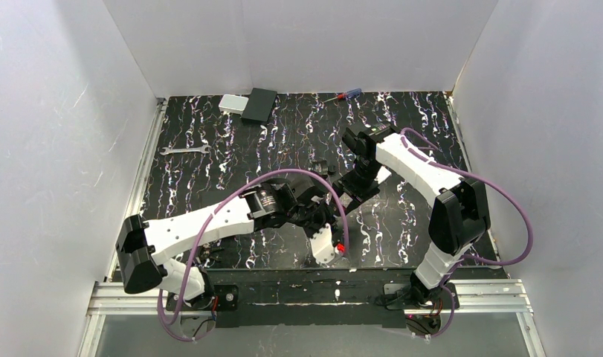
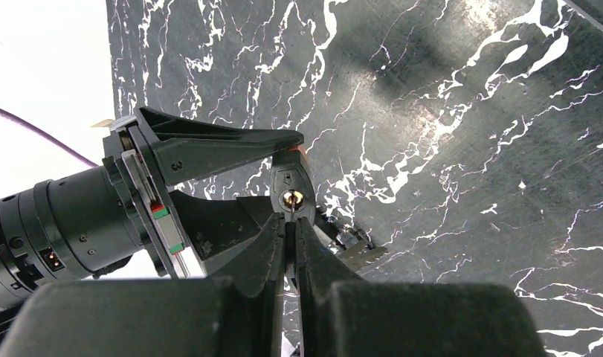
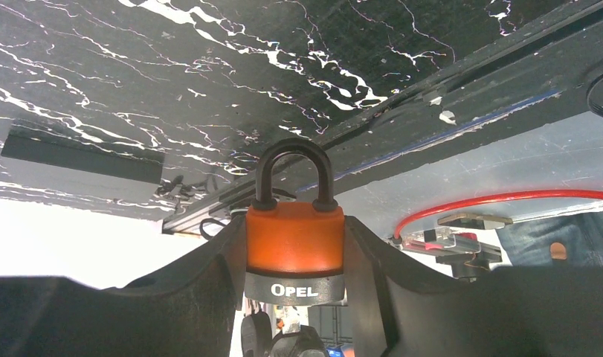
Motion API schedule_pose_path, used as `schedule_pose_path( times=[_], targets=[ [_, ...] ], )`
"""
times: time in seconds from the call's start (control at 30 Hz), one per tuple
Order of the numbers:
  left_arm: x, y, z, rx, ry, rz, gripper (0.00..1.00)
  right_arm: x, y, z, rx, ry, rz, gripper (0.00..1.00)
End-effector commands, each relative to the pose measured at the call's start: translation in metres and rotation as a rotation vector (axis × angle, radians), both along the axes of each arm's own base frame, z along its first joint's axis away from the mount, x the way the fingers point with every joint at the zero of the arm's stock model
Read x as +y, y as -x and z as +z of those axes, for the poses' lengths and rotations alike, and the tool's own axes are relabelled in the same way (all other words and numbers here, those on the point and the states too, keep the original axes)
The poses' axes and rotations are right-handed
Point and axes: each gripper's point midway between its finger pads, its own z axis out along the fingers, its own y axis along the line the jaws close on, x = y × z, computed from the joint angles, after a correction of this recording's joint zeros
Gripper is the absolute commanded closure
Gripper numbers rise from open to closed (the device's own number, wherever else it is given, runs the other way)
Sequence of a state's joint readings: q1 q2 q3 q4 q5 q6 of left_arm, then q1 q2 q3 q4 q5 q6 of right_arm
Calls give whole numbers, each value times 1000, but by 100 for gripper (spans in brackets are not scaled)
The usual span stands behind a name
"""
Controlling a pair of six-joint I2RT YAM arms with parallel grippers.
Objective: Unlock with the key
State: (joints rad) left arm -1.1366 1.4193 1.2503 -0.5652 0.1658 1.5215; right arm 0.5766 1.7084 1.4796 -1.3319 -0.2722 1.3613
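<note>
An orange padlock [image 3: 294,249] with a black base and a closed black shackle [image 3: 292,175] sits clamped by its sides in my right gripper [image 3: 294,256], lifted off the table. In the left wrist view the padlock's underside [image 2: 291,182] faces me with its brass keyhole [image 2: 291,198]. My left gripper [image 2: 291,223] is shut on the key [image 2: 290,242]. The dark head is pinched between the fingers and the thin blade tip is at the keyhole. From above, the two grippers meet mid-table, left [image 1: 329,202] against right [image 1: 355,186].
A silvery spare blade [image 2: 358,253] hangs just beside the padlock. A wrench [image 1: 185,150] lies at the left, a grey box [image 1: 233,103] and a black box [image 1: 259,105] at the back, and a screwdriver [image 1: 341,95] to the right of them. A small dark object [image 1: 320,165] lies near the grippers.
</note>
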Motion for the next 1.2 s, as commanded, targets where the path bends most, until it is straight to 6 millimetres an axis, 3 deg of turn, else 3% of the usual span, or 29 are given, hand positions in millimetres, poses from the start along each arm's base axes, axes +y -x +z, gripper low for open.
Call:
schedule_pose_path(
  times=[0.0, 0.2, 0.33, 0.47, 0.77, 1.17],
  targets=[
    [6, -20, 8, -84, -34, 43, 100, 8, 21, 28, 64, -64, 18, 99],
    [6, -19, 28, -84, 13, 57, 100, 8, 21, 28, 69, -64, 18, 99],
    [11, -2, 26, -20, 18, 14, 100, 10, 21, 28, 75, -68, 16, 99],
    [15, 1, 21, -4, 15, 23, 100, 10, 21, 28, 72, -69, 17, 99],
    [16, 4, 43, 0, 78, 40, 100, 11, 20, 26, 80, -69, 24, 99],
    [19, 8, 32, 23, 58, 33, 100, 11, 20, 26, 79, -69, 21, 99]
  ],
)
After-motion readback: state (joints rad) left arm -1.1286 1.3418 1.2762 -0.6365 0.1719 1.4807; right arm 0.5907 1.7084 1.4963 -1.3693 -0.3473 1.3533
